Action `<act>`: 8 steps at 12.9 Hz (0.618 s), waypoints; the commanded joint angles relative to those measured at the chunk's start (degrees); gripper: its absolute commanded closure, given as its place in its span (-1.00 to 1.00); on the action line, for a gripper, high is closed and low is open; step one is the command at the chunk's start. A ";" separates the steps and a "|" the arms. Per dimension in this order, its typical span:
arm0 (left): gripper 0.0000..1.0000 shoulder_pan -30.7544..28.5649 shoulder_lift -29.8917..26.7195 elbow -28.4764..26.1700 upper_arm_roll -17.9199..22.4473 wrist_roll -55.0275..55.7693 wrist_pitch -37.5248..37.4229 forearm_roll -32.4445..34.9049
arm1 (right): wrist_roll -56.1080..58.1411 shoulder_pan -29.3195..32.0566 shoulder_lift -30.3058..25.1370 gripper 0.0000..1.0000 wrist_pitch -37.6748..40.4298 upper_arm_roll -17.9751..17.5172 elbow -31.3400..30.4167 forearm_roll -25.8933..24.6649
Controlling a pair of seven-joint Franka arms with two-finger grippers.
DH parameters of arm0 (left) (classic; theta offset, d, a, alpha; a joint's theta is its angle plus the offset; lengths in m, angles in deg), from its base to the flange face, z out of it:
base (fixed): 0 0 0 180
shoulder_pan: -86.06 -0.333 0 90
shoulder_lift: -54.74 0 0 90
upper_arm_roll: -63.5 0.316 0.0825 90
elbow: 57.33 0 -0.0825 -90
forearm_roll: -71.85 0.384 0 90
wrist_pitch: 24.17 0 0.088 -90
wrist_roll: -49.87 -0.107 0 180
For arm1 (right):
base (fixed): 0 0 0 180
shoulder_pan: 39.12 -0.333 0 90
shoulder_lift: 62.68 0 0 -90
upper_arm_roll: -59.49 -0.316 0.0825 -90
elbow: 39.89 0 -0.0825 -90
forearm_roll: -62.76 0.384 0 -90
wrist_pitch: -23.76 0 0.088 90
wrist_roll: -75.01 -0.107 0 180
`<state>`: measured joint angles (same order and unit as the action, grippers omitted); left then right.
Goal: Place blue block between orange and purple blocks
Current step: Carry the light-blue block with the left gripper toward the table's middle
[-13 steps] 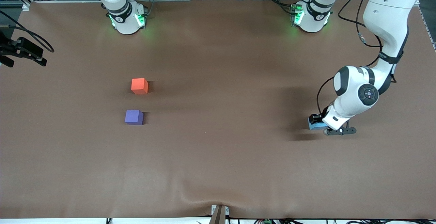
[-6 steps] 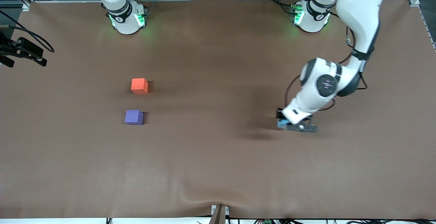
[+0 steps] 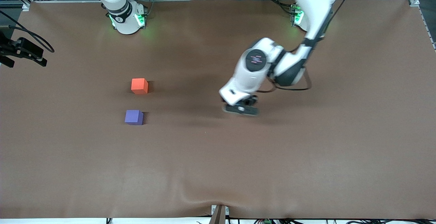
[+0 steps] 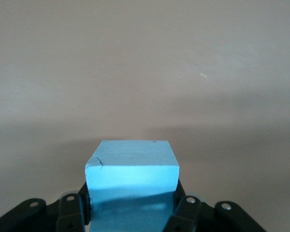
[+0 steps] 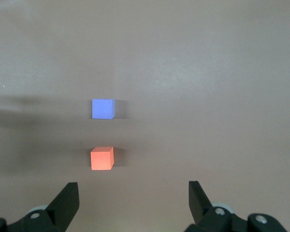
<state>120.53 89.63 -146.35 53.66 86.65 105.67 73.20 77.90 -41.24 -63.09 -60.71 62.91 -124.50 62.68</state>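
Note:
The orange block (image 3: 139, 85) and the purple block (image 3: 134, 117) sit apart on the brown table, toward the right arm's end, the purple one nearer the front camera. My left gripper (image 3: 240, 109) is over the middle of the table. In the left wrist view it (image 4: 130, 209) is shut on the light sky-blue block (image 4: 130, 166); the hand hides this block in the front view. My right gripper (image 5: 133, 195) is open and empty, high above the table. Its wrist view looks down on the orange block (image 5: 102, 158) and the purple block (image 5: 103, 108).
The brown cloth (image 3: 218, 156) covers the whole table. My black right gripper with its cables (image 3: 22, 51) sticks in at the table edge on the right arm's end. The arm bases (image 3: 126, 19) stand along the table's top edge.
My left arm has swept the blue block from the left arm's end of the table to over the middle, toward the orange and purple blocks. Those two blocks have not moved.

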 commanded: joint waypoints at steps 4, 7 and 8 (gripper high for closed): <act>1.00 12.35 18.53 21.94 3.77 8.74 -1.34 -0.82 | 0.19 -0.96 0.31 -1.00 0.36 0.62 0.67 0.52; 0.01 12.99 19.69 22.57 3.51 9.89 -0.82 -0.91 | 0.19 -0.78 0.49 -1.00 0.53 0.62 0.58 0.43; -0.99 13.42 19.78 22.31 3.68 10.50 -0.73 -0.91 | 0.19 -0.35 0.66 -1.00 0.70 0.71 0.50 0.43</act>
<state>133.30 108.55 -126.28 56.32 96.25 105.80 73.20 77.90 -41.39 -62.80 -60.66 62.92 -124.51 62.70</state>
